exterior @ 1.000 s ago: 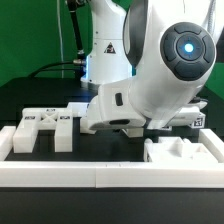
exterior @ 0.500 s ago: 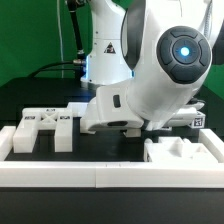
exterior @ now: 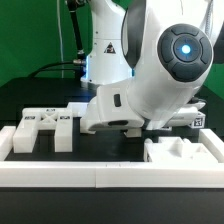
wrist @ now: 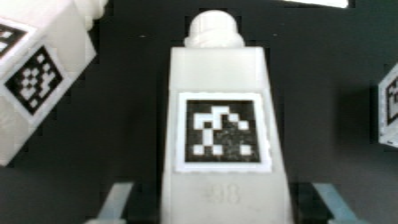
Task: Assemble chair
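Note:
In the wrist view a chunky white chair post (wrist: 222, 110) with a rounded peg end and a square black-and-white tag lies lengthwise on the black table. My gripper (wrist: 222, 203) straddles its near end, one finger (wrist: 119, 202) on each flank, shut on it. Two other tagged white chair blocks show at the edges, one (wrist: 39, 70) beside the post and another (wrist: 386, 105) across from it. In the exterior view the arm's big white housing (exterior: 150, 90) is bent low over the table and hides most of the gripper and the post.
More white chair blocks (exterior: 45, 125) lie at the exterior view's left, and a notched white piece (exterior: 185, 152) sits at its right. The long low white border rail (exterior: 100, 176) runs along the front. A green wall stands behind the arm.

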